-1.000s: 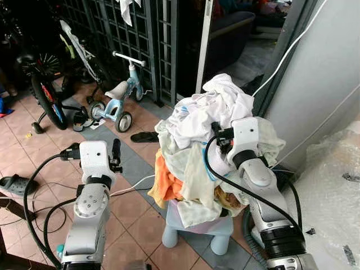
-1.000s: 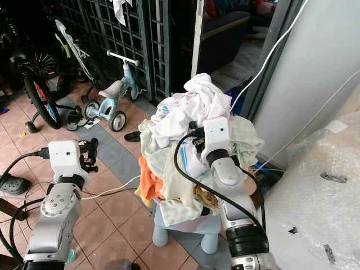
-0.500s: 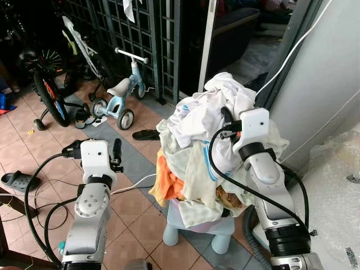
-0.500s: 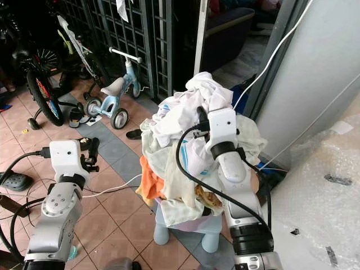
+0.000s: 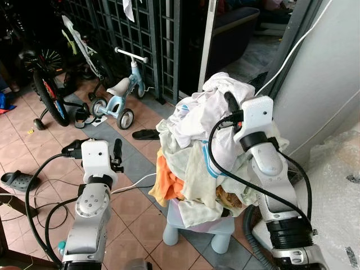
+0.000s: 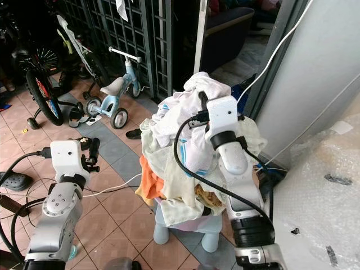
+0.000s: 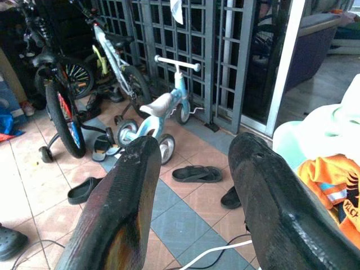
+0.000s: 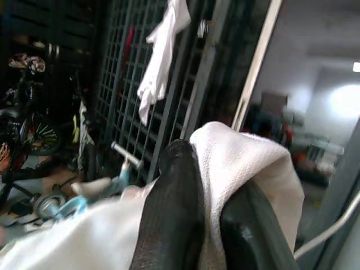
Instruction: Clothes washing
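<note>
Two claws are up in front of the robot. Its right claw [image 8: 208, 219] is at the very top of the laundry heap [image 5: 208, 152], fingers pinched on a fold of white cloth [image 8: 247, 163]. That heap sits piled high on a pale blue stool [image 5: 194, 228] by the grey wall [image 5: 332, 73]. Its left claw [image 7: 194, 191] hangs apart over the tiled floor [image 5: 135, 208], fingers spread and holding nothing, facing a small blue balance bike [image 5: 118, 95] and the dark grille [image 5: 140, 34]
</note>
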Available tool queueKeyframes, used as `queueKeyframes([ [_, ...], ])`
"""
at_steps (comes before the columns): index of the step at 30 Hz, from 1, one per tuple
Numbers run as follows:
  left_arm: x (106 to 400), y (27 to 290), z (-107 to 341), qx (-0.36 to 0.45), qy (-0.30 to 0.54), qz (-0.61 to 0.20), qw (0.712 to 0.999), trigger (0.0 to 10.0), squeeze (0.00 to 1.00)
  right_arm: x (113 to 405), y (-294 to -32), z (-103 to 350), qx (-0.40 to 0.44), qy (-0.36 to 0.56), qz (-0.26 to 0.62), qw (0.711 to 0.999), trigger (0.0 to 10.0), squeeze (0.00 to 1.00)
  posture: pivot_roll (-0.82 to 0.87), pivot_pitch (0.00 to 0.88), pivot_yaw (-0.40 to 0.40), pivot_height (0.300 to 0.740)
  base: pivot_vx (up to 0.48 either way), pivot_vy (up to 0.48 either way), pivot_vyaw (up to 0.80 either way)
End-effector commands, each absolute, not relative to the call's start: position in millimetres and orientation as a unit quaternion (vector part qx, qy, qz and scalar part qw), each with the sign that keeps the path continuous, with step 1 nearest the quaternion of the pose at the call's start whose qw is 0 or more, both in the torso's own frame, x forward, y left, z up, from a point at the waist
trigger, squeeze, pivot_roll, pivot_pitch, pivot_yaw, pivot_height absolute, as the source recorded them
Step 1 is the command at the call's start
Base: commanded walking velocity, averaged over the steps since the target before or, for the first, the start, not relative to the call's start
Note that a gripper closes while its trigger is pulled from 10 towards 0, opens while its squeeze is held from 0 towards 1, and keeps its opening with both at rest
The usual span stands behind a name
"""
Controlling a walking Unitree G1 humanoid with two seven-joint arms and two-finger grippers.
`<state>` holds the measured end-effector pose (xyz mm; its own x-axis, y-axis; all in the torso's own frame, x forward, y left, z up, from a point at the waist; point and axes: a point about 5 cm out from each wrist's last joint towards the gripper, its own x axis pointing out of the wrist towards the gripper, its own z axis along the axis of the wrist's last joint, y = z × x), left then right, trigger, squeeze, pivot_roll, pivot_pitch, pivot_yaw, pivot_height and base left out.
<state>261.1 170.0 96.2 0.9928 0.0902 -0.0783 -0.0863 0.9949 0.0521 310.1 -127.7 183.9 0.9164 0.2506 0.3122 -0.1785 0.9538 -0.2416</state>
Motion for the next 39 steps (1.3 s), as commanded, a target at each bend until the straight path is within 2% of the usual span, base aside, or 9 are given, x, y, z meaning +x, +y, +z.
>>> queueKeyframes([
  [1,263,169,97,0.029,0.038,0.044,0.998,10.0,0.0,311,-128,220,-0.127,-0.245,0.097,0.956,0.0,0.0,-0.04,0.0,-0.005,0.74,0.0,0.0,0.0],
  [8,265,170,99,0.04,0.031,0.06,0.997,10.0,0.0,312,-150,261,-0.191,-0.317,0.032,0.928,0.0,0.0,-0.05,0.0,-0.005,0.74,0.0,0.0,0.0],
  [13,269,168,99,0.056,0.035,0.062,0.996,10.0,0.0,308,-161,250,-0.21,-0.293,0.026,0.932,0.0,0.0,-0.05,0.0,-0.001,0.74,0.0,0.0,0.0],
  [22,270,167,98,0.065,0.036,0.063,0.995,10.0,0.0,295,-145,225,-0.197,-0.261,0.064,0.943,0.0,0.0,-0.06,0.0,0.003,0.74,0.0,-0.278,0.0],
  [31,270,166,97,0.064,0.037,0.063,0.995,10.0,0.0,296,-145,224,-0.197,-0.256,0.068,0.944,0.0,0.0,-0.06,0.0,0.0,0.74,0.0,-0.363,0.0],
  [39,270,169,97,0.056,0.036,0.076,0.995,10.0,0.0,294,-138,215,-0.188,-0.242,0.092,0.947,0.0,0.0,-0.06,0.0,0.0,0.74,0.0,0.0,0.0],
])
